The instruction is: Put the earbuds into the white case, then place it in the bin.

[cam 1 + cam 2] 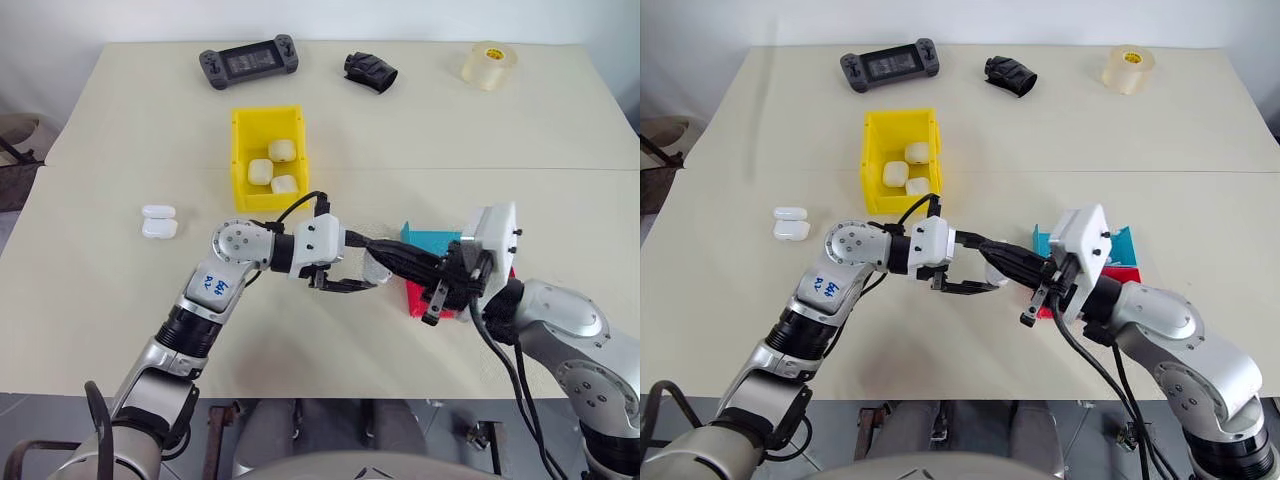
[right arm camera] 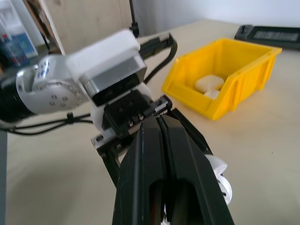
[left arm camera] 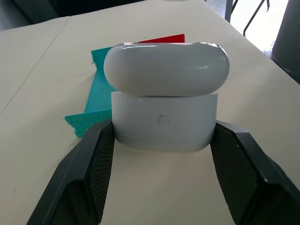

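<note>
Toward the robot from the yellow plastic bin [image 1: 268, 153], left tool [image 1: 352, 272] clamps the glossy white case [image 3: 165, 101], lid ajar; right tool [image 1: 1042, 292], pressed together, meets it from the right.

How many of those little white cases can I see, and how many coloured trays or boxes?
White cases: 5. Three in the yellow bin, namely; one on the table; one in the left gripper.
Coloured containers: 3. The yellow bin, blue tray, red tray.
Total: 8.
</note>
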`<act>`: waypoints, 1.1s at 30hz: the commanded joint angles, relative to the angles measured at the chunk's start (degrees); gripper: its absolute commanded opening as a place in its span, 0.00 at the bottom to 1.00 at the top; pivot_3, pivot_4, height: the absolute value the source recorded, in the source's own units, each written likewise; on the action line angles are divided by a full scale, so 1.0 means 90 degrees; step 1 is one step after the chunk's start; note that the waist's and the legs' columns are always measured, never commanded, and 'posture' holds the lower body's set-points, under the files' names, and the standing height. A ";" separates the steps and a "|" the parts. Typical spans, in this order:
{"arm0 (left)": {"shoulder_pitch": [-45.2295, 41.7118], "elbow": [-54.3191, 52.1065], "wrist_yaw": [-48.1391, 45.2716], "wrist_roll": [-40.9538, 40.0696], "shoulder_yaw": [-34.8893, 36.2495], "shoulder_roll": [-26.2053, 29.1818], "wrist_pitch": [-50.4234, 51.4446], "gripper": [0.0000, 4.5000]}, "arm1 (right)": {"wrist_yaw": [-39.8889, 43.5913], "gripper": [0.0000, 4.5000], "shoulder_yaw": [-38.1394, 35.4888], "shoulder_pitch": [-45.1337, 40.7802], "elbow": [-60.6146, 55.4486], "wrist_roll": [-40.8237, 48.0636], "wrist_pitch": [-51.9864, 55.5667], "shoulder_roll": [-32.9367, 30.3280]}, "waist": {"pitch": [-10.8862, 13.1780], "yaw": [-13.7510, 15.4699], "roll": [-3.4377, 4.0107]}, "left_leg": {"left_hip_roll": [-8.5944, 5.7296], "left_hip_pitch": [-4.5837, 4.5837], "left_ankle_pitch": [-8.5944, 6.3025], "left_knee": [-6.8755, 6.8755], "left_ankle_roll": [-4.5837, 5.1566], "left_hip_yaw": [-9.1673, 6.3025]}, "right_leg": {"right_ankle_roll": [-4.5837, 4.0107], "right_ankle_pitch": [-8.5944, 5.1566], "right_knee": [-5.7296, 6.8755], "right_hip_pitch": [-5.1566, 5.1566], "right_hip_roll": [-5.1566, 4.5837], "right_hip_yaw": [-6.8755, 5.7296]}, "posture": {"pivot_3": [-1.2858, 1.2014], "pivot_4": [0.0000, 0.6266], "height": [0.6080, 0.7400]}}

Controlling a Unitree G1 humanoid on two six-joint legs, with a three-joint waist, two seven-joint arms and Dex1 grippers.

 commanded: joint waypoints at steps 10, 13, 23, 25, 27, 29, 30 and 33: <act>0.0146 -0.0257 0.0131 -0.0173 0.0328 0.0086 -0.0458 0.61 | 0.0586 0.01 -0.1114 0.1033 0.0275 -0.0160 -0.0136 -0.0290 | 0.0002 0.0003 -0.0004 | 0.0000 -0.0002 -0.0001 0.0000 0.0003 0.0002 | 0.0001 0.0000 -0.0002 0.0003 -0.0004 0.0001 | 0.52 0.24 1.00; 0.0190 -0.0269 0.0228 -0.0280 0.0487 0.0042 -0.0524 0.61 | 0.0885 0.01 -0.1434 0.1337 0.0485 -0.0132 -0.0298 -0.0250 | 0.0002 0.0002 -0.0004 | 0.0000 0.0002 -0.0001 0.0000 0.0002 0.0005 | 0.0001 0.0000 0.0001 0.0002 0.0001 0.0001 | 0.52 0.24 1.00; 0.0419 -0.0402 0.0644 -0.0414 0.0950 0.0136 -0.0459 0.61 | 0.1580 0.01 -0.2282 0.1927 0.0751 0.0187 -0.1060 0.0187 | 0.0002 0.0006 -0.0004 | 0.0001 0.0005 -0.0001 0.0001 0.0001 0.0005 | 0.0001 0.0000 0.0004 0.0004 0.0001 0.0002 | 0.52 0.24 1.00; 0.0454 -0.0433 0.1005 -0.0429 0.1176 0.0085 -0.0343 0.61 | 0.1621 0.10 -0.2490 0.2108 0.0651 0.0398 -0.1086 0.0261 | 0.0002 0.0012 -0.0004 | 0.0004 0.0005 -0.0001 0.0002 0.0001 0.0001 | 0.0001 0.0000 0.0003 0.0007 -0.0001 0.0000 | 0.52 0.24 1.00; 0.0466 -0.0470 0.1641 -0.0426 0.1546 -0.0039 -0.0216 0.61 | 0.1683 0.22 -0.2609 0.2274 0.0516 0.0373 -0.1195 0.0284 | 0.0002 0.0013 -0.0004 | 0.0003 0.0006 -0.0001 0.0005 0.0002 0.0001 | 0.0001 0.0001 0.0003 0.0011 -0.0003 0.0000 | 0.52 0.24 1.00; 0.0422 -0.0498 0.2575 -0.0243 0.1971 -0.0222 -0.0088 0.61 | 0.1587 0.36 -0.2653 0.2264 0.0416 0.0200 -0.1442 0.0384 | 0.0002 0.0007 -0.0004 | 0.0003 0.0009 -0.0001 0.0005 0.0002 -0.0001 | 0.0002 0.0001 0.0003 0.0014 -0.0003 0.0000 | 0.52 0.24 1.00; 0.0364 -0.0481 0.2939 -0.0160 0.2123 -0.0287 -0.0025 0.61 | 0.1532 0.45 -0.2660 0.2253 0.0377 0.0174 -0.1498 0.0411 | 0.0002 0.0008 -0.0004 | 0.0003 0.0010 -0.0001 0.0005 0.0001 -0.0001 | 0.0002 0.0001 0.0003 0.0015 -0.0003 0.0001 | 0.52 0.24 1.00; -0.0015 -0.0172 0.3563 0.0026 0.2379 -0.0306 -0.0063 0.61 | 0.1462 0.67 -0.2627 0.2316 0.0370 0.0040 -0.1587 0.0465 | 0.0003 0.0009 -0.0006 | 0.0003 0.0014 0.0000 0.0003 0.0001 0.0000 | 0.0002 0.0001 0.0005 0.0015 -0.0001 0.0001 | 0.52 0.24 1.00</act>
